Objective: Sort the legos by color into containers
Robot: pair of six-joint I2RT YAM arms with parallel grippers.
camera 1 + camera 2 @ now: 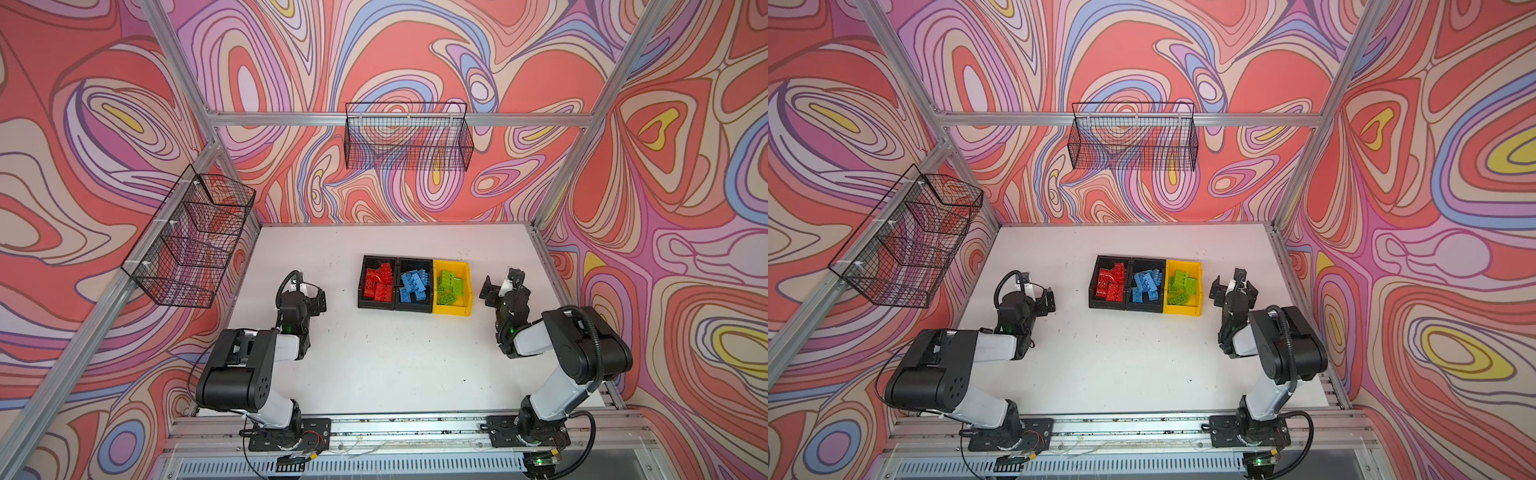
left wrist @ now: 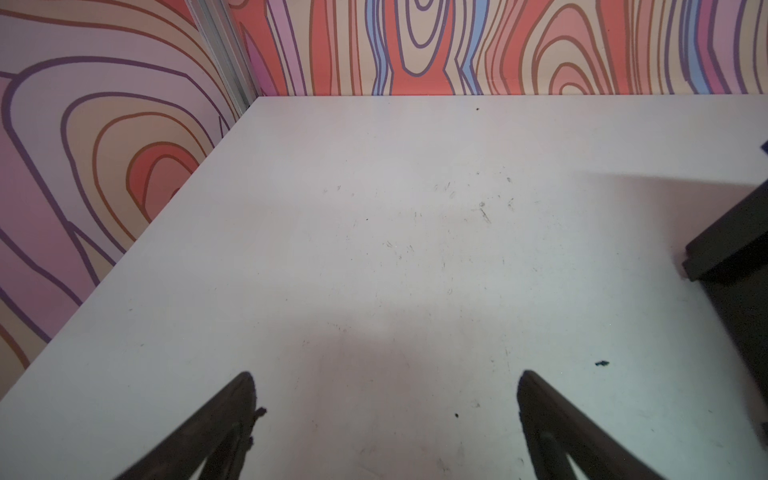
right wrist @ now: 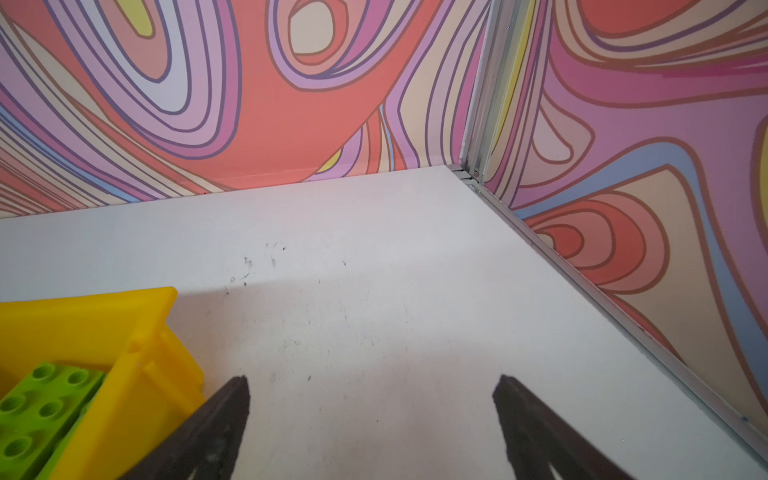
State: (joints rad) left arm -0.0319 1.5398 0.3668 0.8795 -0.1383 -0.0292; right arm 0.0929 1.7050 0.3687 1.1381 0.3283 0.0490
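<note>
Three containers [image 1: 415,308] joined in a row sit on the white tabletop [image 1: 395,365], a bit past its middle toward 12 o'clock in both top views. There are two black ones, then a yellow bin [image 1: 453,310] at the 3 o'clock end. Every one of the legos I can spot is already inside. The red legos [image 1: 378,284] are in the 9 o'clock container, the blue legos [image 1: 413,284] in the middle one, and the green legos [image 1: 449,286] in the yellow bin. They're piled up, so the lower ones are buried and counting is hopeless. They're chunky, glossy plastic with round studs, and one red piece curves like an arch.

The left wrist view only catches a dark boxy corner at the frame edge, too cut off to make out. The right wrist view crops the yellow bin to one corner plus a few green studs.

The left tool [image 2: 384,374] hangs over scuffed bare tabletop at 9 o'clock of the row, jaws spread wide and empty. The right tool [image 3: 372,378] is at 3 o'clock, just beside the yellow bin, jaws also wide apart and empty. Both arms are folded at the elbow, grippers pointing toward 12 o'clock.
</note>
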